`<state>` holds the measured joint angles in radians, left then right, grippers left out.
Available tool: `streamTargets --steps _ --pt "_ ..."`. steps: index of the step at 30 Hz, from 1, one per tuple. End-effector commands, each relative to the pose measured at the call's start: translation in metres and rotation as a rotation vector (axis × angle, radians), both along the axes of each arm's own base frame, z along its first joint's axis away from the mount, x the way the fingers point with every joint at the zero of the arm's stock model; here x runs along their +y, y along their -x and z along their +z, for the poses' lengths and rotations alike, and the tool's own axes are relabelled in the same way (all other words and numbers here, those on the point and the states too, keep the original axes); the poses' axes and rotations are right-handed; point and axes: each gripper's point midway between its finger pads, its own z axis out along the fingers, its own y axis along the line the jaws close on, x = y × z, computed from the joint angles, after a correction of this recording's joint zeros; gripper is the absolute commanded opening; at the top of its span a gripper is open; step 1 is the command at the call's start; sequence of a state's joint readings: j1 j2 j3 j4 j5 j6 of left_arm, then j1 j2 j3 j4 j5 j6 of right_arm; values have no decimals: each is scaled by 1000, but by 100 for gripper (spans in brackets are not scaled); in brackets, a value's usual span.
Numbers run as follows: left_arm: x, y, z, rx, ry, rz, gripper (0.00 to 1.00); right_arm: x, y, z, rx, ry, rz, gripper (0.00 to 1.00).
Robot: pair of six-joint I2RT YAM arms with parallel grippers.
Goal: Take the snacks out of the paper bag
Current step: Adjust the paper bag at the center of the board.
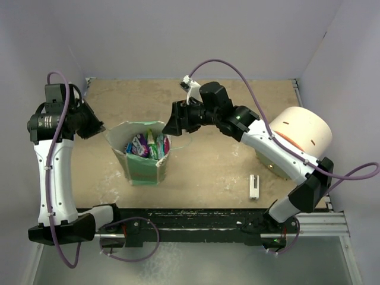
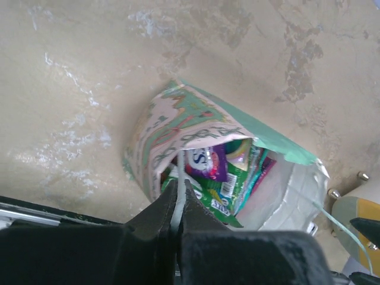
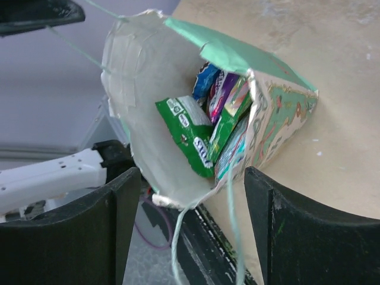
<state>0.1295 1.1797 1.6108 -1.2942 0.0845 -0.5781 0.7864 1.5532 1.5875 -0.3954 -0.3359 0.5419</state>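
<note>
Pinching the string handle (image 2: pixel 178 169) of the paper bag (image 2: pixel 159 127), the left end effector (image 2: pixel 177 195) anchors it; the right end effector (image 3: pixel 190 199), spread wide, should enter straight for the snacks (image 3: pixel 191 135).

The left arm (image 1: pixel 50 172) rises from its near-left base, wrist bent rightward, and the left gripper (image 1: pixel 98 128) is pinched tight on a string handle (image 2: pixel 176 205). The right arm (image 1: pixel 279 151) stretches from near right toward the far middle, with the right gripper (image 1: pixel 169 126) spread wide.
</note>
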Motion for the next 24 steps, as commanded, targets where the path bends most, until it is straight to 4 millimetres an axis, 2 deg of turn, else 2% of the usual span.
streamTargets --steps 1,4,7,11,13,16,18,21,24 --pt "9 -25 53 -211 -110 -65 0 24 18 37 -25 -113 96 72" --pt "-15 -37 71 -316 -53 -211 0 24 20 36 -32 -82 84 73" --pt "-35 -41 83 -395 3 -321 0 11 9 27 -35 -6 -3 76" --pt "-44 -36 72 -371 46 -356 0 -10 -16 15 -69 149 -168 78" --pt "-48 -31 65 -351 75 -358 0 -16 -24 26 -112 192 -265 77" --pt "-53 -24 60 -337 114 -354 0 -2 -15 42 -153 196 -294 68" --pt "-56 -19 60 -329 141 -347 0 18 -2 40 -90 141 -257 62" --pt "-63 -12 58 -309 195 -349 0 47 18 33 0 53 -202 45" --pt "-70 -6 54 -280 248 -355 0 68 29 32 -19 27 -172 43"
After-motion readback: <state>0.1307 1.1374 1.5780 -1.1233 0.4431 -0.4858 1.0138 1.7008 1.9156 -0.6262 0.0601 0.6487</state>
